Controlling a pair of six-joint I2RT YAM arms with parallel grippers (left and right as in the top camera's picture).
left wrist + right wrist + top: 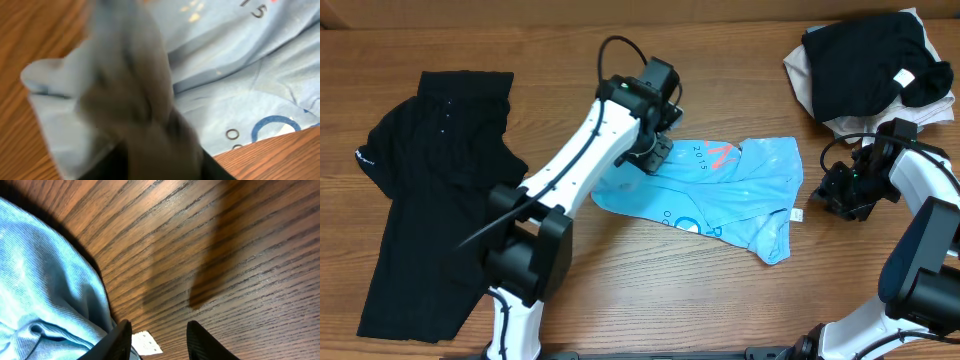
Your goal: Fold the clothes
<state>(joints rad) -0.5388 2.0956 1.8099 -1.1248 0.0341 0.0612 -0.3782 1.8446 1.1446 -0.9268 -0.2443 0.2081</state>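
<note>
T-shirt is lying beside the right hand, whose wrist view alone is showing fingers apart; the left hand is blurring up close: cannot tell.

Light blue T-shirt, pink-red accent

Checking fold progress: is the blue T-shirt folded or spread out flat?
Partly folded. The blue T-shirt lies doubled into a rough band with overlapping layers, its lower right corner bunched, not a neat fold.
</note>
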